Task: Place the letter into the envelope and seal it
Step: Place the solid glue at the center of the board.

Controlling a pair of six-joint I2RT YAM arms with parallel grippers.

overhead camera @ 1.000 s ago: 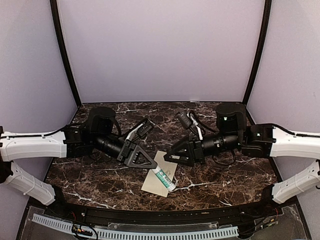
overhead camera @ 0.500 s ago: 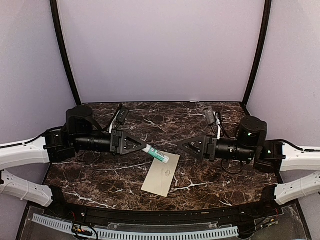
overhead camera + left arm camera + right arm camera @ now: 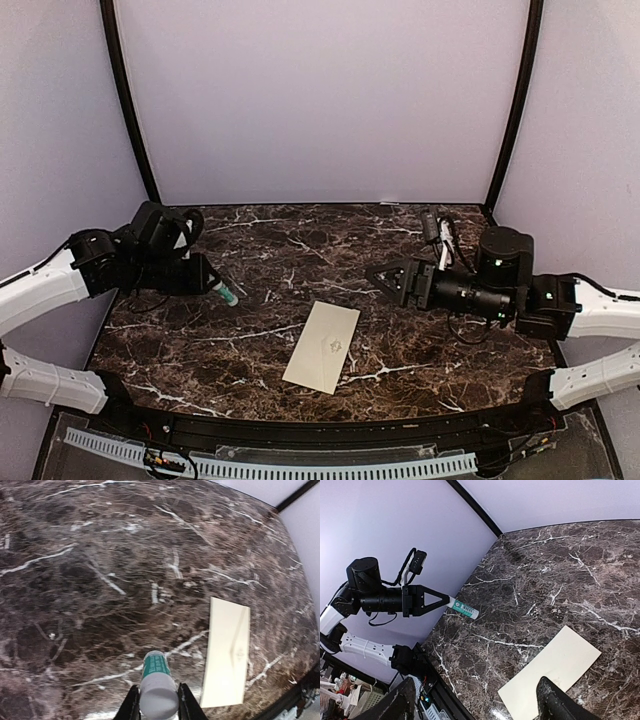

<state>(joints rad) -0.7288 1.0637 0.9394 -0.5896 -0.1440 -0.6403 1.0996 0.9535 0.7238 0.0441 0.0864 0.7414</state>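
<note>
Camera overhead shows me the envelope (image 3: pixel 321 347) flat on the marble table (image 3: pixel 450 350), near centre, the left gripper (image 3: pixel 212 288) at the left clamped on a glue stick (image 3: pixel 227 294) and the right gripper (image 3: pixel 378 274) off to the right. Left wrist view: my fingers (image 3: pixel 132 705) pinch the stick's grey end, envelope to the right. Right wrist view: fingers spread wide, holding nothing, envelope below.

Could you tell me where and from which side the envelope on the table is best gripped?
Probably its far short end, with the open right gripper coming in low from the right: the envelope lies flat, no edge raised, and that end is nearest the free gripper. The left gripper holds a glue stick.
</note>
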